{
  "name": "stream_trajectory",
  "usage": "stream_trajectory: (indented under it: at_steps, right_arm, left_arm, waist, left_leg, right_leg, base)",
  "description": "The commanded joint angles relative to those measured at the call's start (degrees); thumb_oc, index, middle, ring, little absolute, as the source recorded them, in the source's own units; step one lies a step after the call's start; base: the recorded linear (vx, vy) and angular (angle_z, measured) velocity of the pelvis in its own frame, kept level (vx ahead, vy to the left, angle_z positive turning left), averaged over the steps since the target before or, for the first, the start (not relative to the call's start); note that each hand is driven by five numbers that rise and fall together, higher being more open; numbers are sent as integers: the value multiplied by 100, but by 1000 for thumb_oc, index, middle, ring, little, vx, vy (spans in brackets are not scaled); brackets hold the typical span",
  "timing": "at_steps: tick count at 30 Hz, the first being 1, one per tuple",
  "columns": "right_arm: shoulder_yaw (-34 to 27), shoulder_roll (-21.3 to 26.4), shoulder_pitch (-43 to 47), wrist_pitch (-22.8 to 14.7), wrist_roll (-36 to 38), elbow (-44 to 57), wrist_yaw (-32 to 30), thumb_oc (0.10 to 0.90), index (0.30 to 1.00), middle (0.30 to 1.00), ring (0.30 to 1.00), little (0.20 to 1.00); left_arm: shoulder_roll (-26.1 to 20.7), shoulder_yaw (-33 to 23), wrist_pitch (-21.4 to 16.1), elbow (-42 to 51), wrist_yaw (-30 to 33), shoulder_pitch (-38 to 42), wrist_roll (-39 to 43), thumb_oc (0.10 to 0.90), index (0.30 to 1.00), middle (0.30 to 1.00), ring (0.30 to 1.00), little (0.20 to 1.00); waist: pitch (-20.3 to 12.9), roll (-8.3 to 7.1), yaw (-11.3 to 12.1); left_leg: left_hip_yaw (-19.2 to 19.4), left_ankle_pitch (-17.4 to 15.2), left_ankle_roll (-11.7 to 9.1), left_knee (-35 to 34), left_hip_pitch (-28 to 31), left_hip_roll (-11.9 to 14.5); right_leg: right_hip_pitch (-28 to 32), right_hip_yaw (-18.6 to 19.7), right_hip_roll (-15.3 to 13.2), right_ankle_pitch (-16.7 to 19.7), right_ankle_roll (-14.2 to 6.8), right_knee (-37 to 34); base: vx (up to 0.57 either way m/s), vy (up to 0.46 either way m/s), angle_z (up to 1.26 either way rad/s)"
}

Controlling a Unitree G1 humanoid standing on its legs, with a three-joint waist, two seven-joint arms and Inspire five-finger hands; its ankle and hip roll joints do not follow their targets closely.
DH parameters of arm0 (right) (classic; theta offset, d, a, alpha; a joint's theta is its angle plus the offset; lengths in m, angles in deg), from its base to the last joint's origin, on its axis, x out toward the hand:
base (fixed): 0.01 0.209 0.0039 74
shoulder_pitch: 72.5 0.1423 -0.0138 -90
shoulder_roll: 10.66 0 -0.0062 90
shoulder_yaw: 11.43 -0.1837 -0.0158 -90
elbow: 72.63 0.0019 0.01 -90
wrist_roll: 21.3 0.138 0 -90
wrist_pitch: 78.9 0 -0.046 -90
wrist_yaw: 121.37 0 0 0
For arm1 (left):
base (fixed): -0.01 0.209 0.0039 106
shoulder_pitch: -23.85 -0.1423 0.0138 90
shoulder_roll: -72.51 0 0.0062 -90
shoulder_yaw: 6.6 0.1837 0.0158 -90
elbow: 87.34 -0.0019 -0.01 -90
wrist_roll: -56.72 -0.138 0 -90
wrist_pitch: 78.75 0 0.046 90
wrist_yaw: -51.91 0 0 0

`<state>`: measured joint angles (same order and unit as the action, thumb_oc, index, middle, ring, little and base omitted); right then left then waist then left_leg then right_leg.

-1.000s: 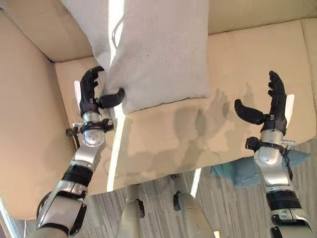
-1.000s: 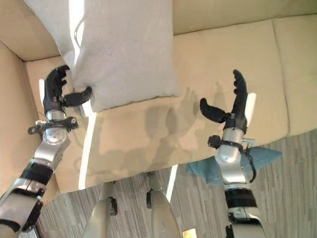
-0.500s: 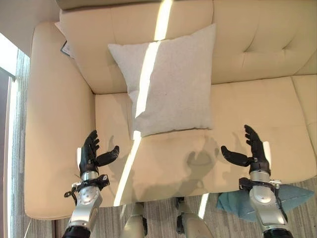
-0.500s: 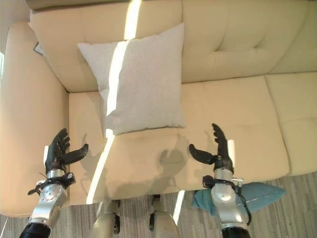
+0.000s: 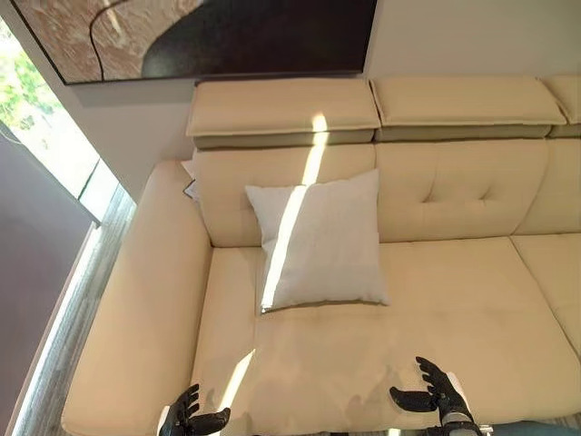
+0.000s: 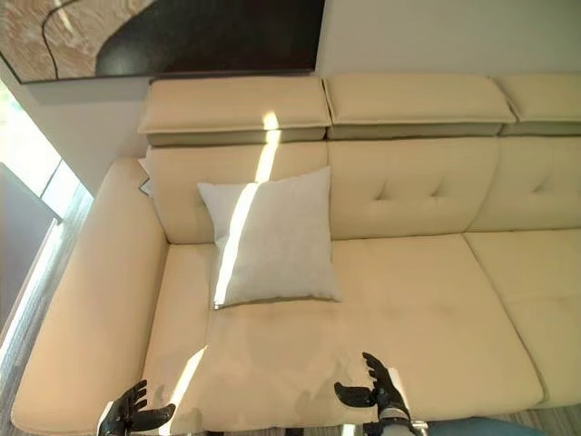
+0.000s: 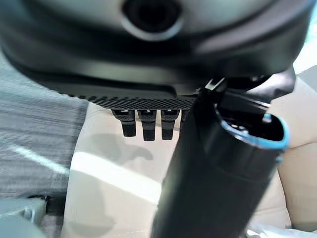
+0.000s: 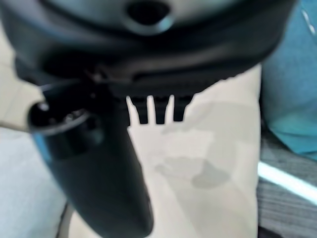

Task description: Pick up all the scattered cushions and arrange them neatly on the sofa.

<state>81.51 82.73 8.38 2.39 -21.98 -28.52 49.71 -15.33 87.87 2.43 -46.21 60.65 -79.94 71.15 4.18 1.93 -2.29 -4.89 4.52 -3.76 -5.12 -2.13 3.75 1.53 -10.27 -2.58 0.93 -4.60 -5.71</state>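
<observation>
While propped upright, unmarked grey cushion (image 5: 320,242), beige sofa (image 5: 472,300)

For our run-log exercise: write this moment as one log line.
grey cushion: leaning on sofa backrest | left hand: open | right hand: open | blue cushion: off sofa

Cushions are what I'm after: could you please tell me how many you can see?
2: a grey cushion leaning on the sofa backrest, and a blue cushion on the floor by its front edge. Others may lie out of view.

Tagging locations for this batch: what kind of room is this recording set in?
Probably a home living room or lounge: a long cream sofa with a pale cushion on it, a large framed picture above.
</observation>
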Motion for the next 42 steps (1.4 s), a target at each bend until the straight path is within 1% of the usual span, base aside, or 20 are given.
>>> stream_trajectory:
  at_steps: [1,3,4,8,11,12,13,17,19,23,27,28,32,35,36,37,39,40,41,42]
  right_arm:
    - [10,199,191,-238,202,231,-129,800,900,900,900,900]
    - [54,179,340,-178,227,-189,-156,800,900,900,900,900]
    - [49,163,392,-169,249,-357,-148,800,900,900,900,900]
    - [-11,70,442,-126,379,-594,-121,800,900,900,900,900]
    - [-51,-56,584,-80,507,-871,-172,800,900,900,900,900]
    - [-51,-57,584,-80,507,-871,-172,800,900,900,900,900]
    - [-61,-139,702,-31,539,-1042,-240,800,900,900,900,900]
    - [8,-263,892,74,486,-1230,-259,800,900,900,900,900]
    - [110,-282,987,95,447,-1248,-259,800,900,900,900,900]
    - [164,-299,954,76,465,-1257,-247,800,900,900,900,900]
    - [225,-367,983,91,500,-1434,-191,800,900,900,900,900]
    - [301,-389,1035,98,481,-1382,-222,800,900,900,900,900]
    - [403,-362,1095,35,556,-1212,-266,800,900,900,900,900]
    - [432,-239,1195,36,612,-1149,-317,800,900,900,900,900]
    - [431,-105,1325,59,593,-1234,-401,800,900,900,900,900]
    - [431,-104,1327,58,593,-1236,-401,800,900,900,900,900]
    - [378,-79,1250,42,596,-1209,-413,800,900,900,900,900]
    - [378,-79,1251,42,596,-1208,-412,800,900,900,900,900]
    - [330,-64,1180,24,599,-1283,-417,800,900,900,900,900]
    - [330,-63,1135,28,591,-1378,-400,800,900,900,900,900]
  left_arm:
    - [-278,-70,-263,-4,114,539,-244,800,900,900,900,900]
    - [-232,13,-249,-282,64,762,-359,800,900,900,900,900]
    - [-147,22,-245,-480,18,783,-363,800,900,900,900,900]
    - [-88,99,-260,-580,71,840,-427,800,900,900,900,900]
    - [-74,209,-274,-640,91,964,-487,800,900,900,900,900]
    - [-74,209,-274,-640,91,964,-487,800,900,900,900,900]
    - [-83,217,-307,-668,154,1053,-486,800,900,900,900,900]
    - [-144,155,-287,-877,221,1156,-642,800,900,900,900,900]
    - [-193,102,-237,-988,236,1177,-683,800,900,900,900,900]
    - [-235,22,-156,-1181,180,1084,-681,800,900,900,900,900]
    - [-267,-103,-71,-1380,123,1047,-664,800,900,900,900,900]
    - [-279,-126,-91,-1331,181,1030,-598,800,900,900,900,900]
    - [-222,-74,-130,-1326,220,1103,-583,800,900,900,900,900]
    - [-166,35,-157,-1280,257,1237,-515,800,900,900,900,900]
    - [-80,213,-186,-1280,264,1443,-508,800,900,900,900,900]
    - [-79,213,-187,-1282,264,1445,-508,800,900,900,900,900]
    - [-25,240,-177,-1284,223,1416,-530,800,900,900,900,900]
    - [-24,239,-177,-1285,223,1417,-530,800,900,900,900,900]
    - [23,245,-150,-1316,193,1376,-544,800,900,900,900,900]
    - [51,267,-133,-1366,168,1347,-572,800,900,900,900,900]
  waist:
    - [162,-222,69]
    - [168,-385,-7]
    - [139,-405,-50]
    - [104,-309,-178]
    - [137,-346,-251]
    - [137,-346,-250]
    - [250,-425,-237]
    - [373,-495,-110]
    - [463,-492,-1]
    - [369,-451,216]
    - [152,-517,446]
    - [133,-614,666]
    - [112,-645,675]
    - [287,-554,632]
    - [488,-491,632]
    - [490,-486,620]
    - [479,-548,515]
    - [464,-547,506]
    - [455,-598,416]
    - [433,-601,367]
  left_leg:
    - [16,-205,-68,211,9,-104]
    - [103,-882,1,1165,-119,-329]
    - [39,-1059,-5,1455,108,-344]
    - [-35,-1207,15,1268,588,-214]
    - [-14,-1463,118,925,643,-346]
    - [-13,-1463,118,925,641,-347]
    - [-53,-1487,207,896,514,-550]
    - [146,-1337,305,784,188,-668]
    - [288,-1143,374,734,11,-652]
    - [362,-870,511,470,-25,-582]
    - [572,-689,558,517,-334,-609]
    - [763,-581,519,577,-571,-637]
    - [810,-378,419,636,-849,-620]
    - [729,-115,285,737,-1166,-582]
    - [251,-37,66,837,-1446,-746]
    - [238,-45,66,848,-1450,-748]
    - [37,-439,113,1151,-1271,-849]
    - [29,-427,114,1149,-1292,-851]
    - [-54,-849,150,1540,-1012,-825]
    - [-302,-997,163,1779,-735,-800]
  right_leg:
    - [-87,63,55,-441,-33,122]
    - [-319,-2,-167,-292,-19,258]
    - [-377,45,-189,-189,-46,277]
    - [-584,136,-178,-14,-135,385]
    - [-955,216,-349,288,-285,457]
    - [-956,216,-349,288,-285,458]
    - [-1201,253,-487,610,-452,378]
    - [-1589,103,-662,770,-692,216]
    - [-1566,-66,-682,531,-599,695]
    - [-1060,-35,-364,-220,-343,1571]
    - [-374,44,-57,-696,-286,1668]
    - [-103,-39,-75,-712,-287,1388]
    - [-24,175,68,-758,-145,646]
    - [-91,183,170,-688,-69,368]
    - [-350,117,173,-471,-19,241]
    - [-345,104,175,-473,-19,239]
    - [-493,40,55,-298,-64,178]
    - [-513,32,54,-293,-65,179]
    - [-603,57,-59,-200,-66,216]
    - [-686,129,-80,-160,-45,327]
  base:
    - [-281,-23,43]
    - [-374,112,64]
    - [-266,166,28]
    - [-139,168,-8]
    - [-161,174,0]
    - [-266,230,-6]
    - [-285,225,0]
    - [-381,190,-35]
    - [-297,99,-99]
    - [-231,76,-33]
    - [-229,-24,-25]
    - [-269,-78,-44]
    - [-186,-127,-45]
    - [-308,-76,-3]
    - [-374,-46,1]
    - [-468,-53,22]
    - [-158,-7,40]
    - [-185,38,30]
    - [-197,95,4]
    - [-194,93,-9]
